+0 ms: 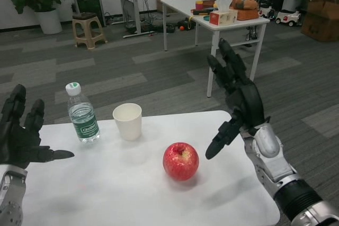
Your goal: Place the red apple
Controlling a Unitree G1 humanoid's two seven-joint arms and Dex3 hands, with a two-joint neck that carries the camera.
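A red apple [181, 161] stands on the white table [106, 189], right of the middle. My right hand [237, 99] is raised just right of the apple, fingers spread and holding nothing; its thumb points down toward the apple without touching it. At the table's left edge my left hand [21, 136] hovers with fingers apart and empty.
A white paper cup [127, 121] stands behind and left of the apple. A water bottle [82, 113] with a green label stands left of the cup. Beyond the table lie a carpeted floor, a second white table [212, 17] with clutter, and a stool [88, 29].
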